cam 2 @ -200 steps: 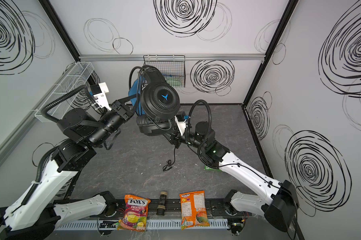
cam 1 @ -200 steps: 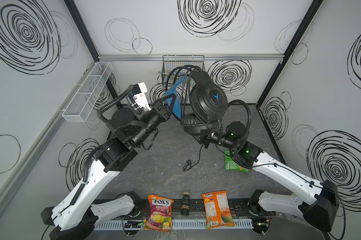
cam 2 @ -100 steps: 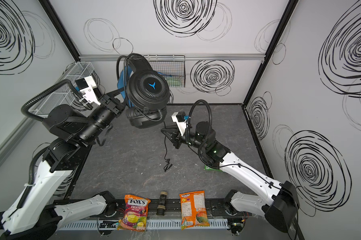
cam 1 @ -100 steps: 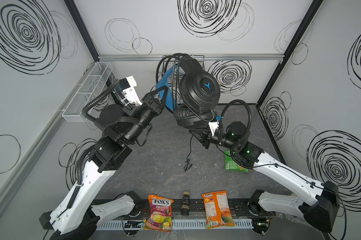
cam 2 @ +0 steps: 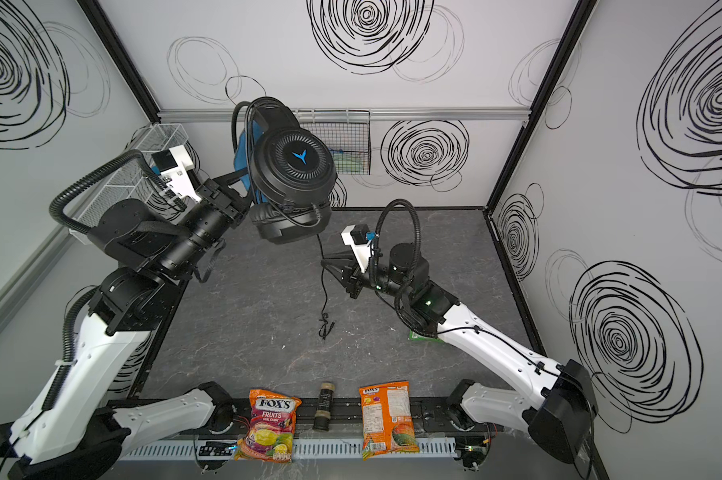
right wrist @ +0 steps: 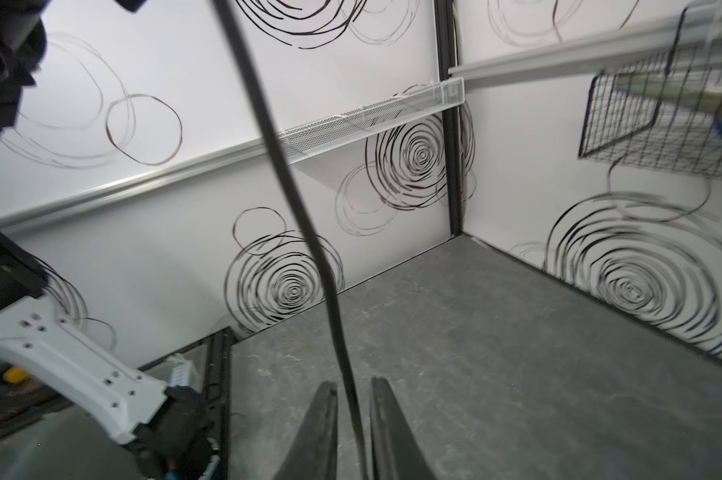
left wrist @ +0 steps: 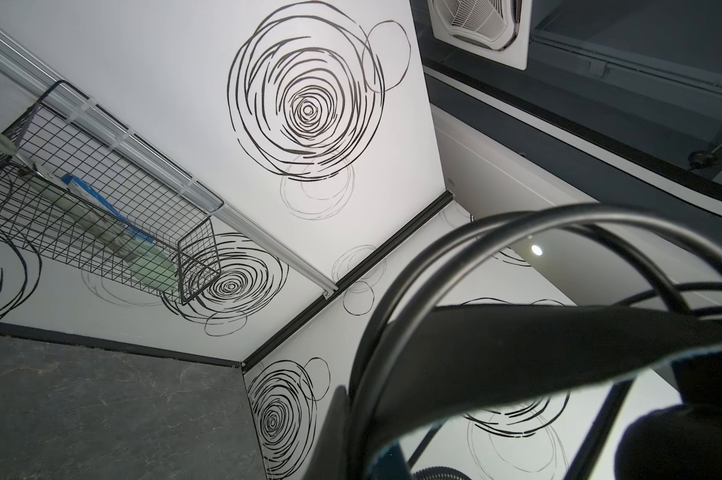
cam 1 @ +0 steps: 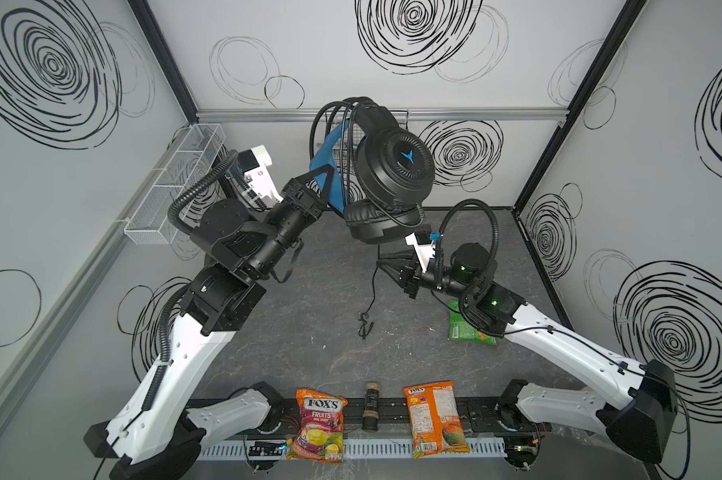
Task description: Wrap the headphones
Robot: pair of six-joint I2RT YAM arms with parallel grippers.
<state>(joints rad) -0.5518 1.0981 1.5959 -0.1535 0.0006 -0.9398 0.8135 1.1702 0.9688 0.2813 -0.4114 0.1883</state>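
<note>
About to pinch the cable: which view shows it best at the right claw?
Right wrist: the cable runs between the fingers of the right claw, gaps either side. Both top views show it hanging from the headphones to the table, too thin to judge there. Left wrist shows blurred black loops.

One pair of headphones [cam 1: 386, 183] with one cable [cam 1: 375, 286]. Two robot arms, a left arm [cam 1: 176, 361] and a right arm [cam 1: 567, 353]. Three snack bags: a FOX'S bag [cam 1: 318, 424] and an orange bag [cam 1: 434, 419] at the table's front edge, and a green bag [cam 1: 465, 332] nearer its right edge. One small dark bottle [cam 1: 370, 405]. Two wall baskets, a white mesh basket [cam 1: 176, 183] and a black wire basket [cam 2: 347, 143].
</note>
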